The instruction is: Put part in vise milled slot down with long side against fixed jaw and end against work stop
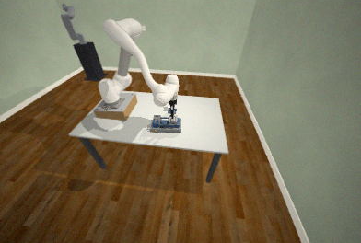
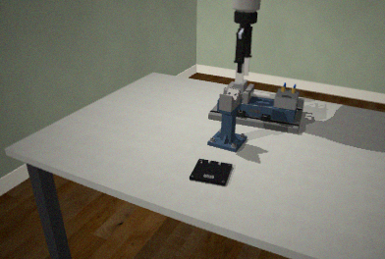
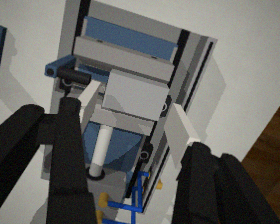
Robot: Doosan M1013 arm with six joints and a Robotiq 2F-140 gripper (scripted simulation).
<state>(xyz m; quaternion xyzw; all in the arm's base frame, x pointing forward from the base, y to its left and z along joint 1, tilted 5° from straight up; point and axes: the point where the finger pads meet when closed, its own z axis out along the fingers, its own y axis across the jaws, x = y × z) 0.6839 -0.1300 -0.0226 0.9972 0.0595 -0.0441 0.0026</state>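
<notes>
The part [image 3: 135, 94], a plain grey block with no slot showing on top, lies in the vise [image 3: 126, 100] between the jaws. It sits beside the fixed jaw [image 3: 122, 56], on the side away from the air cylinder's white rod [image 3: 101, 150]. The black work stop rod [image 3: 73, 76] points at the part's left end, and I cannot tell if they touch. My gripper [image 3: 133, 105] hangs straight above the part with a pad off each end and a small gap on both sides, so it is open. In the exterior view the gripper's fingertips [image 2: 241, 77] stand just over the part [image 2: 242, 89]. The black infeed plate [image 2: 211, 172] is empty.
The blue V-block pedestal [image 2: 228, 128] stands right in front of the vise, between it and the infeed plate. The vise's grey base [image 2: 257, 120] carries the air cylinder block with yellow fittings [image 2: 288, 99]. The robot's wooden base [image 1: 117, 107] is at the table's far left.
</notes>
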